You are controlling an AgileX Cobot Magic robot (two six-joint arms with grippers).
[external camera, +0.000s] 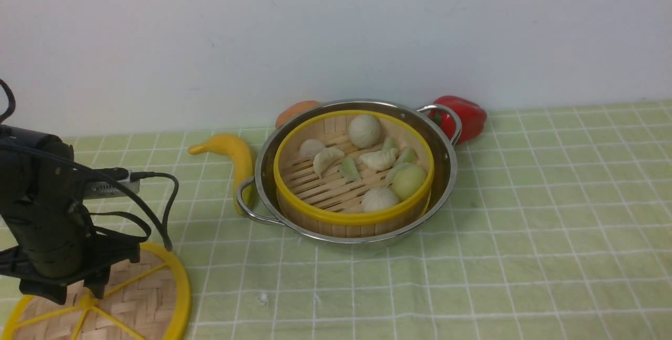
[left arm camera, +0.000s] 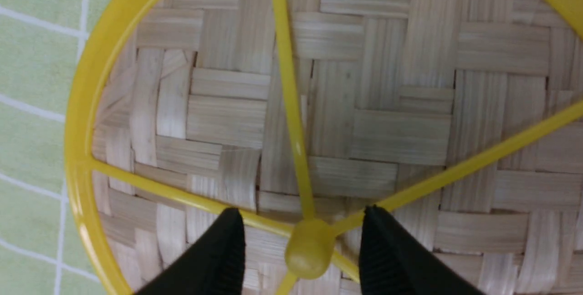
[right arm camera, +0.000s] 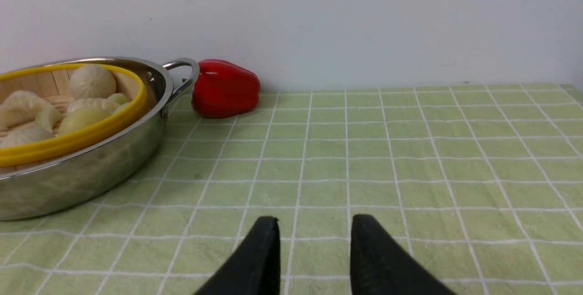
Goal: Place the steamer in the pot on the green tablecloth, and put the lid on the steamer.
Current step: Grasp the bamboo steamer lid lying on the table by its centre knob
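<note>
Two open, empty grippers: left gripper [left arm camera: 301,210] straddles the hub of the lid [left arm camera: 387,104], seemingly not touching; right gripper [right arm camera: 314,217] over bare green tablecloth [right arm camera: 410,149]; lid rim cropped

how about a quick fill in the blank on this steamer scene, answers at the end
The steamer sits ____ the pot.
The lid lies flat on the ____ tablecloth.
The left gripper brackets the lid's centre knob with its jaws ____.
Beside the pot lies a ____ pepper.
Missing words: inside, green, open, red.
</note>
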